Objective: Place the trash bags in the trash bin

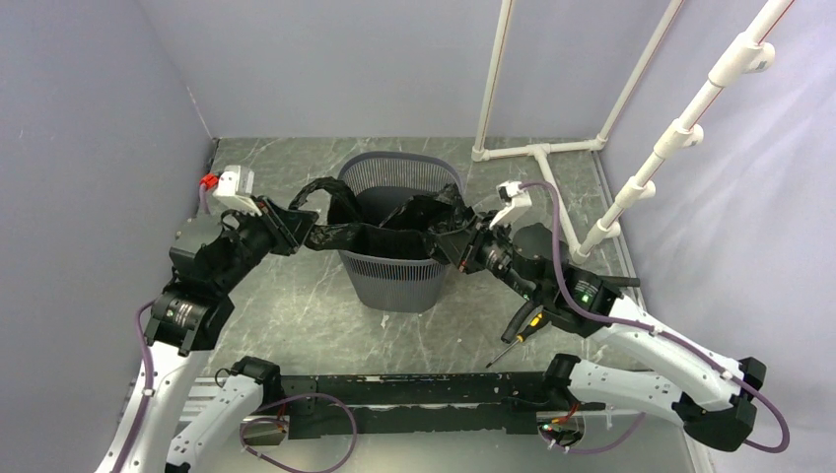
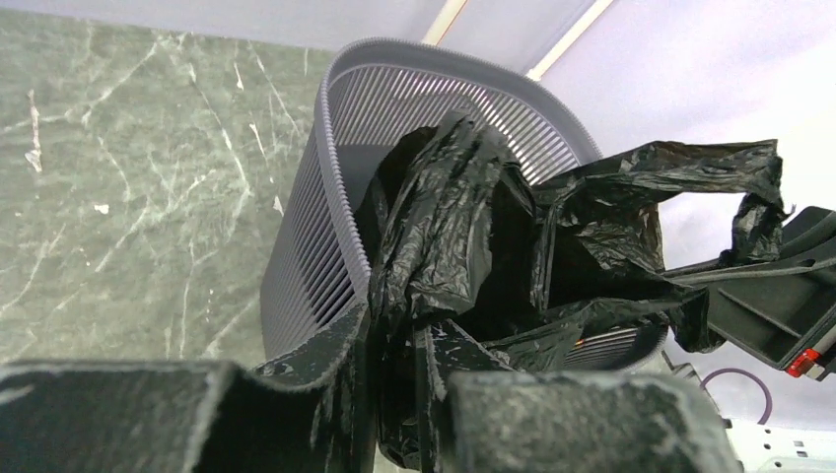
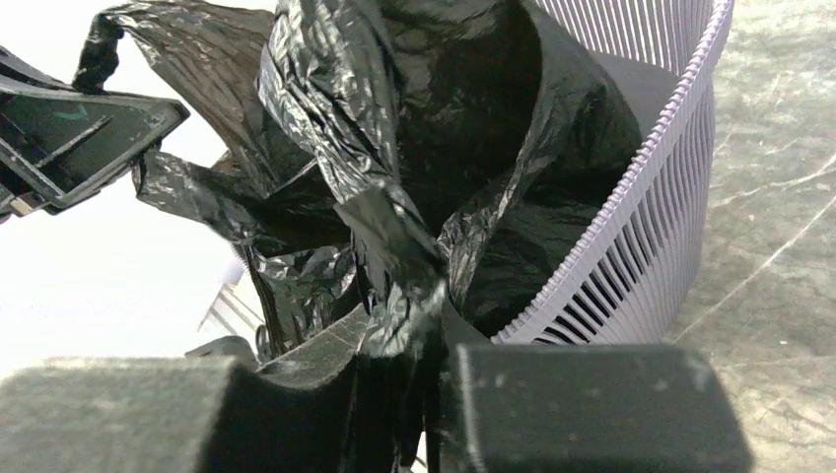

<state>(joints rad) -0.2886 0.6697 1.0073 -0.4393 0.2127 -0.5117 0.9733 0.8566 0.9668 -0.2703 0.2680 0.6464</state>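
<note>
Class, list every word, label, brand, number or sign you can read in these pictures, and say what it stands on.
None can be read.
The trash bin and the trash bag show no lettering in any view.
Any print on the screwdriver is too small to tell.

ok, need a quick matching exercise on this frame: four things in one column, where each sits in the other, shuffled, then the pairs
Things
1. trash bag
2. trash bin
3. screwdriver
4. white pipe frame

Places
A. far right corner, against the walls
B. upright in the middle of the scene
C. stretched over the bin's mouth, pinched by the left end effector and the right end effector
D. near-right of the bin, beside the right arm

Pairs: 1-C, 2-B, 3-D, 4-A
</note>
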